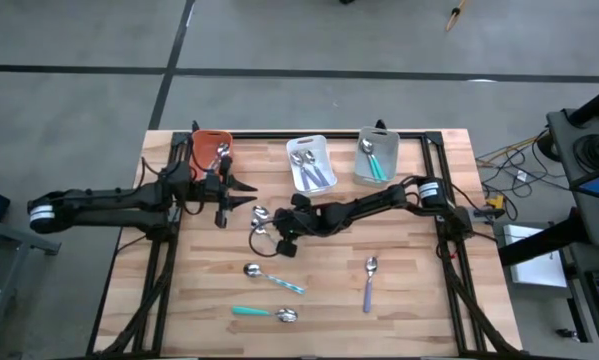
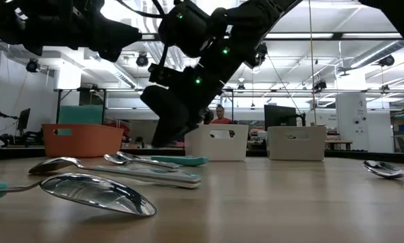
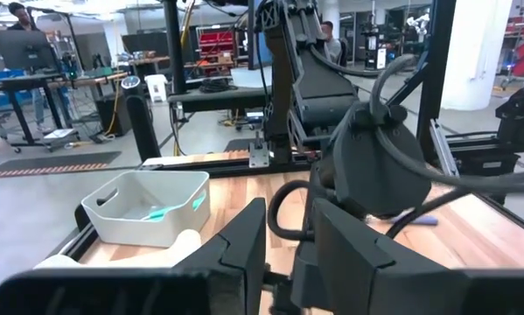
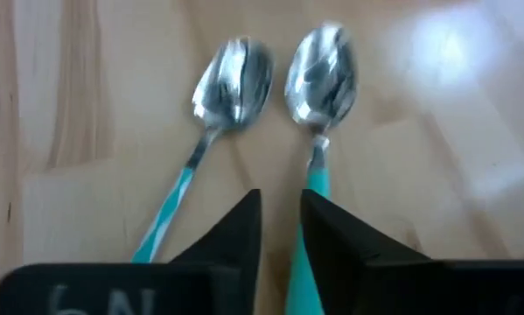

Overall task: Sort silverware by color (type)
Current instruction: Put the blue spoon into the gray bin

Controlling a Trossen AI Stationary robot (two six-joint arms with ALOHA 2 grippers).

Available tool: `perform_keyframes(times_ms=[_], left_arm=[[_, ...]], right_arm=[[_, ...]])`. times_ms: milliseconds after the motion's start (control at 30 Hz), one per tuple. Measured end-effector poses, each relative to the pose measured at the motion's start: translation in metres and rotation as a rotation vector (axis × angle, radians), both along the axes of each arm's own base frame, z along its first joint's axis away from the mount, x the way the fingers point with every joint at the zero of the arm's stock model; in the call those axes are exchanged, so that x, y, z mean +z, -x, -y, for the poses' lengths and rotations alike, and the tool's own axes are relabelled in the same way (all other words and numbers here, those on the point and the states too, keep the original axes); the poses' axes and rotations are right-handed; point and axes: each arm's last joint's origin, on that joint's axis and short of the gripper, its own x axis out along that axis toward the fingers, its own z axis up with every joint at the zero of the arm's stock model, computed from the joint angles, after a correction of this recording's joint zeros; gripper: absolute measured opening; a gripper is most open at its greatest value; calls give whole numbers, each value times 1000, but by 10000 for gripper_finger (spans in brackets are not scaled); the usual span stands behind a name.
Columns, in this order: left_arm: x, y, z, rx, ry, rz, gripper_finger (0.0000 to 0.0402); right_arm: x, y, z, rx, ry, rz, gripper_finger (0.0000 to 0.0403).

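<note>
Right claw (image 4: 281, 229) nearly closed, empty, above teal spoon (image 4: 318, 105) beside striped spoon (image 4: 218, 109)

I work in a robotics lab. My pale wooden plank surface (image 1: 399, 300) sits inside a black metal frame (image 1: 434, 180) on a grey concrete floor (image 1: 279, 40), with loose cables (image 1: 504, 165) trailing beside it. Beyond the surface I see long ceiling light strips (image 2: 336, 37), dark computer monitors (image 2: 280, 116) on desks, a person in a red top (image 2: 221, 116) seated far back, and black upright posts (image 3: 172, 44).
</note>
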Motion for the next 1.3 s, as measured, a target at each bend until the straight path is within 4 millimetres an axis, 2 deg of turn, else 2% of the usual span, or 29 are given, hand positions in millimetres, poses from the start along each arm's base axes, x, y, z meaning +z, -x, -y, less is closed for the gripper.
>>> perform_keyframes(times_ms=[233,500,667,800,967,1200,1300], left_arm=[[-4,-5,-1,0,10,-22,79],[-4,-7,-2,0,4,-2,79],[-3,-7,-2,0,8,3,79],[-2,-7,-2,0,11,9,79],[-2,-7,-2,0,11,9,79],[-2,-7,-2,0,11,9,79],[-2,-7,-2,0,11,9,79]], right_arm=[[-4,-3,7,-64,76,22,147],[-11,-5,10,-71,75,45,165],[-35,-10,11,-73,76,35,159],[-44,-11,11,-87,72,34,150],[-46,-12,10,-83,65,33,122],[-45,-11,13,-87,65,25,41],[-44,-10,13,-88,66,24,33]])
